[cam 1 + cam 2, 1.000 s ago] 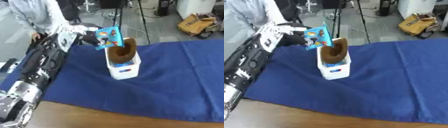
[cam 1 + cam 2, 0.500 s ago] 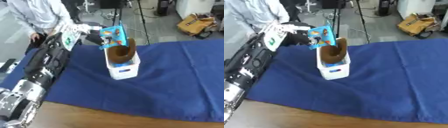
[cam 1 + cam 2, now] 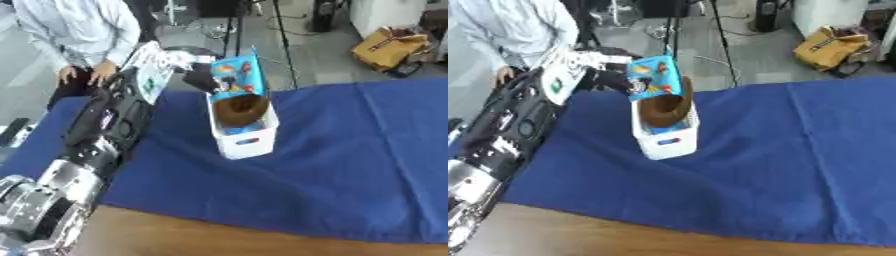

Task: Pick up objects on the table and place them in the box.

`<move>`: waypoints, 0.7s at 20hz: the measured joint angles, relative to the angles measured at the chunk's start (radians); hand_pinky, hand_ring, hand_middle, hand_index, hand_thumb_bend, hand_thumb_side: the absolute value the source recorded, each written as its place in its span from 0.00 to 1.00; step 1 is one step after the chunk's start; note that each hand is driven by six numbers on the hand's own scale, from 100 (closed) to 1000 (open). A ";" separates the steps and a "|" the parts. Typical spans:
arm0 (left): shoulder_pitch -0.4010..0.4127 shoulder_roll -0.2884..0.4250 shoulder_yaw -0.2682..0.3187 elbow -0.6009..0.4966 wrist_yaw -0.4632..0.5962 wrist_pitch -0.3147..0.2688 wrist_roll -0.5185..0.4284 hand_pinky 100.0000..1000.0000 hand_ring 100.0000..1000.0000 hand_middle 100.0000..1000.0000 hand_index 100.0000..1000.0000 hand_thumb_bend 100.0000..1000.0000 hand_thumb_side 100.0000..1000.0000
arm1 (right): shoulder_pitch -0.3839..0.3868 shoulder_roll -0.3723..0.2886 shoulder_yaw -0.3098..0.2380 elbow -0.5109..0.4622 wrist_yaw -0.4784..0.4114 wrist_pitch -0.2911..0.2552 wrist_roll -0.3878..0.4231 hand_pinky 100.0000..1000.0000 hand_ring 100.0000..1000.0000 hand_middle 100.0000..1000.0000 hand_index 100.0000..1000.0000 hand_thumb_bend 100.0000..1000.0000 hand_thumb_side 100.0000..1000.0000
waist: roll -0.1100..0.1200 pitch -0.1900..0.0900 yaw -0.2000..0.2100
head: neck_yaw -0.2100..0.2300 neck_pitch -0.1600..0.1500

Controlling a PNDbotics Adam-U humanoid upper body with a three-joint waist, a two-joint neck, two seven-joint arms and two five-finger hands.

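Left hand [image 3: 199,79] curled round the edge of a blue packet [image 3: 236,79], held upright over the far end of the white box [image 3: 247,139]. Brown bowl-shaped item [image 3: 241,109] already filling the box. Risk: packet catching on it, tipping out onto the blue-clothed tabletop [image 3: 350,150].

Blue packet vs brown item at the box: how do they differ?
The blue packet is flat, printed in bright colours and stands upright above the rim; the brown item is plain, rounded and sits lower, mostly inside the white box. The left hand is at the blue packet's edge; nothing touches the brown item. Both sit over the same white box.
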 measured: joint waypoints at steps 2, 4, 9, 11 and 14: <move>0.000 -0.008 0.000 0.006 -0.015 0.000 0.010 0.99 0.58 0.56 1.00 0.00 0.52 | 0.000 0.000 0.003 0.000 0.000 0.000 0.000 0.82 0.72 0.57 0.57 0.00 0.84 | 0.000 0.001 -0.001 | 0.001 0.000; 0.000 -0.014 0.000 0.012 -0.032 -0.001 0.020 0.99 0.58 0.56 1.00 0.00 0.52 | -0.001 0.000 0.003 0.000 0.000 0.000 0.000 0.82 0.72 0.57 0.57 0.00 0.84 | 0.001 0.003 -0.003 | 0.002 0.000; 0.000 -0.025 0.000 0.032 -0.080 0.005 0.039 0.99 0.58 0.56 1.00 0.00 0.51 | -0.008 0.000 0.003 0.000 0.000 -0.001 0.000 0.82 0.72 0.56 0.57 0.00 0.84 | 0.004 0.007 -0.008 | 0.003 0.000; 0.000 -0.030 0.000 0.038 -0.091 0.005 0.045 0.99 0.58 0.56 1.00 0.00 0.51 | -0.008 0.000 0.003 0.000 0.000 -0.001 0.000 0.82 0.72 0.56 0.57 0.00 0.84 | 0.004 0.007 -0.008 | 0.003 0.000; 0.000 -0.034 0.001 0.044 -0.105 0.006 0.052 0.99 0.58 0.56 1.00 0.00 0.51 | -0.008 0.000 0.004 0.000 0.000 -0.001 0.000 0.82 0.72 0.56 0.57 0.00 0.84 | 0.004 0.009 -0.008 | 0.005 -0.001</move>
